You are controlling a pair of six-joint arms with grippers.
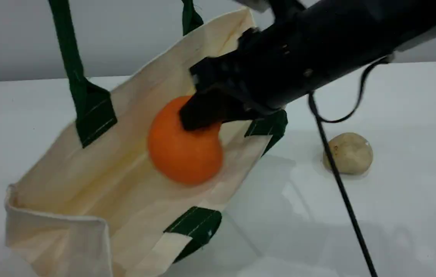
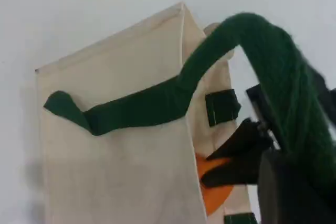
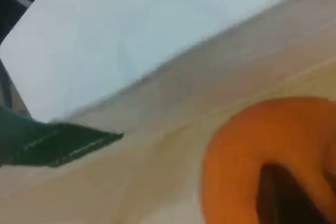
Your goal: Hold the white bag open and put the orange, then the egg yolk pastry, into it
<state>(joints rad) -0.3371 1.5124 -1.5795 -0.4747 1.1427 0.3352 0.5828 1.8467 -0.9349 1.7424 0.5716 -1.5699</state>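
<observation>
White bag [image 1: 98, 192] lies on its side on the table [image 1: 403, 223], side panel at lower left, mouth toward the scene camera & gaping. Its upper handle [image 1: 66, 50] is pulled straight up out of the scene view's top edge, both legs taut, so the top side of the mouth stands clear of the lower side. The lower side's green tabs [image 1: 198, 225] lie flat by the table.

Left gripper [image 2: 296, 187] shows only in its own wrist view, bottom right. Its jaws are together w/ the green strap run thru them, so it's clamped on the upper handle. The strap arcs up off the bag's outer face, then down into the fingers.

Right gripper [image 1: 198, 119] reaches in thru the mouth, its arm coming from the top right corner. Fingers are nearly closed, pinching the top of the orange [image 1: 185, 154] — in the left wrist view a dark finger sits on each side of an orange sliver. The orange is inside the bag, past the rim, approx midway along the lower inner wall. Can't tell if it touches the cloth or hangs just above it. In the right wrist view the orange fills the lower right, w/ a dark fingertip [image 3: 283, 198] against it & cream lining behind.

Egg yolk pastry [image 1: 349, 153] sits on bare table right of the bag — outside it, apart from the mouth, nothing gripping it. A black cable [image 1: 341, 184] crosses in front of its left edge.
</observation>
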